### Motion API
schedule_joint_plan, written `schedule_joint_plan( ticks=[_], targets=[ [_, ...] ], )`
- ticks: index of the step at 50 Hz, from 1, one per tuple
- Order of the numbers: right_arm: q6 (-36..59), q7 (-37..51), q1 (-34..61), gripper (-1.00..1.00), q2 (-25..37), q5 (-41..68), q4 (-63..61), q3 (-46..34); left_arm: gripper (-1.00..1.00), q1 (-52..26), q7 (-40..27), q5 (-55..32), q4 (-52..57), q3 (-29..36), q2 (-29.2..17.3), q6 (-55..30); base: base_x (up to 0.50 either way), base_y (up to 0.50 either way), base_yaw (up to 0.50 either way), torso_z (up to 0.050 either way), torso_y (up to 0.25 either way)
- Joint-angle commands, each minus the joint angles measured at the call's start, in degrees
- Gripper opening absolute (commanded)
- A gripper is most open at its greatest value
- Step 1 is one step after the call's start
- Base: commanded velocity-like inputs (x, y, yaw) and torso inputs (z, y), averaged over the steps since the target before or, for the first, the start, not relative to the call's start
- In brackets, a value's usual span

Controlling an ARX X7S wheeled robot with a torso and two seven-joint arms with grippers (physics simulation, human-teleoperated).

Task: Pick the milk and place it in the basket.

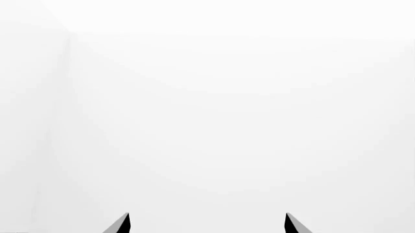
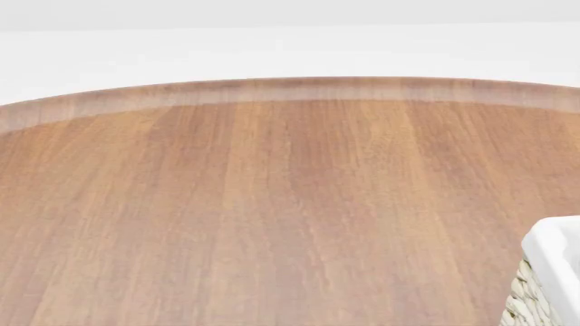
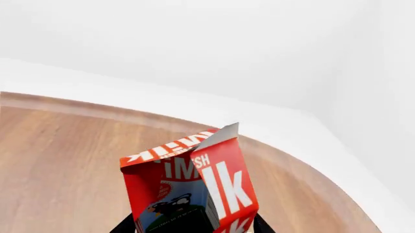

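One milk [image 3: 194,189] carton riding tilted between right gripper [image 3: 192,227] fingers, risking slipping before reaching basket [image 2: 555,272]; left gripper [image 1: 207,224] gaping idle.

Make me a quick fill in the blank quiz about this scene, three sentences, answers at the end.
1. The carton between the right gripper jaws is labelled ____.
2. The left gripper jaws stand apart and hold ____.
3. In the head view, one corner of the ____ shows at the lower right of the wooden table.

Missing words: milk; nothing; basket.
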Motion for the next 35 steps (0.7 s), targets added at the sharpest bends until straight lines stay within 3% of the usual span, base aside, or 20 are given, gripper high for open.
schedule_joint_plan(
  ticks=[1, 12, 35],
  targets=[
    [0.2, -1.8, 0.1, -1.00, -0.6, -4.2, 1.0, -1.5, 1.00, 0.3, 1.3, 0.9, -0.4, -1.0, 1.0, 0.5, 0.00, 0.00, 0.00, 0.000, 0.000],
    [0.4, -3.7, 0.8, -1.00, -0.3, -6.6, 2.1, -6.2, 1.00, 0.0, 1.1, 1.0, -0.3, -0.6, 1.0, 0.3, 0.00, 0.00, 0.00, 0.001, 0.001],
    [0.6, -1.3, -9.2, -1.00, 0.0, -5.3, 2.9, -3.7, 1.00, -0.4, 1.0, 0.7, -0.4, -0.6, 0.7, 0.0, 0.00, 0.00, 0.00, 0.000, 0.001]
  ],
)
